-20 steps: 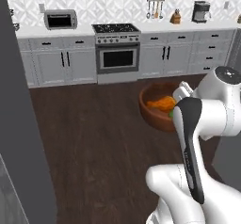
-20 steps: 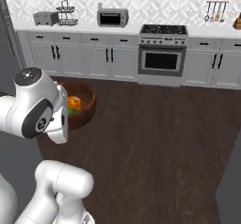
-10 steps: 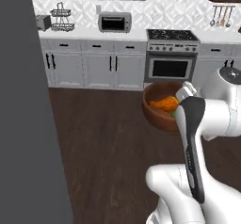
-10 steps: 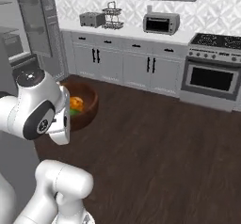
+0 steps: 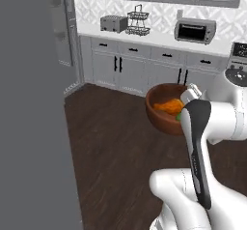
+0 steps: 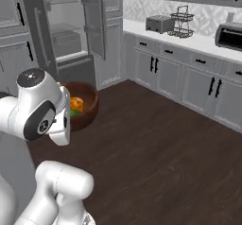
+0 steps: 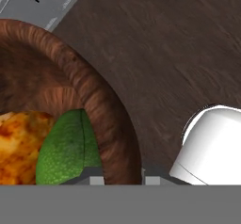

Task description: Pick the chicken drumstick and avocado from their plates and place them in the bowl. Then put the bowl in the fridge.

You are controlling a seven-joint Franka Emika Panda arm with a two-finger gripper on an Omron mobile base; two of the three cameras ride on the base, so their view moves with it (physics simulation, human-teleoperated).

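Note:
My gripper (image 7: 123, 180) is shut on the rim of the reddish-brown bowl (image 5: 159, 114), holding it up above the dark wood floor in front of the arm. The orange-brown chicken drumstick (image 7: 16, 143) and the green avocado (image 7: 66, 150) lie side by side inside the bowl (image 7: 101, 105). From the right base view the bowl (image 6: 89, 107) hangs just past my white wrist, with the drumstick (image 6: 75, 103) showing in it. The fridge (image 6: 66, 35) stands open at the upper left, its pale shelves visible. The plates are out of view.
A dark grey panel (image 5: 29, 108) rises close on the left. Grey cabinets with black handles (image 5: 140, 69) line the back wall under a white counter (image 6: 189, 38) with a toaster (image 5: 111, 24), a wire rack (image 5: 137, 23) and a toaster oven (image 5: 194, 31). Open wood floor (image 6: 156, 139) lies between.
The whole picture has swung sideways, so the base has turned: the stove slid out to the right and the open fridge came in on the left. The bowl stays in my shut gripper.

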